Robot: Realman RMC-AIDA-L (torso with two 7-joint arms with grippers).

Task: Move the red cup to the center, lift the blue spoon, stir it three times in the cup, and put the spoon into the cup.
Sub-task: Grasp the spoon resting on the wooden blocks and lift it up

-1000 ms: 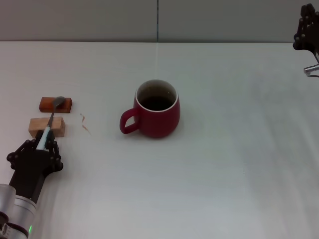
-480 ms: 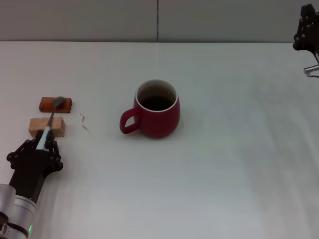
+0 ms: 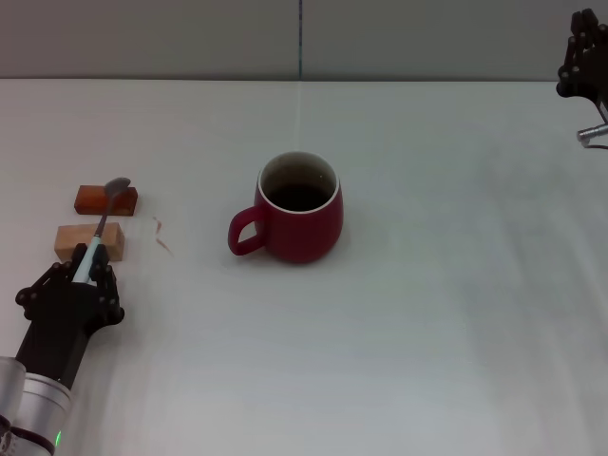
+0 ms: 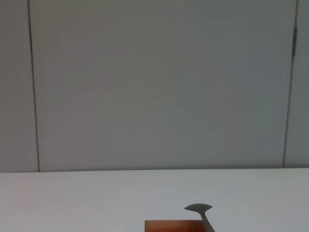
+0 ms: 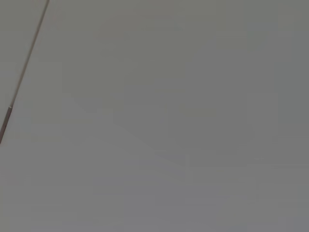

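Observation:
The red cup stands upright near the middle of the white table, its handle turned toward my left side. My left gripper is at the near left, shut on the pale handle of the blue spoon. From there the grey neck slants away over the wooden blocks, and the bowl hangs just above the reddish block. In the left wrist view the spoon's bowl shows above that block. High at the far right edge, my right gripper is parked well away from the cup.
A pale wooden block and a reddish block lie at the left, under the spoon. Between the blocks and the cup lies a small reddish scrap. A grey wall runs behind the table.
The left gripper has raised the spoon slightly: its bowl has lifted off the reddish block and moved a little away. The cup and right arm have not moved.

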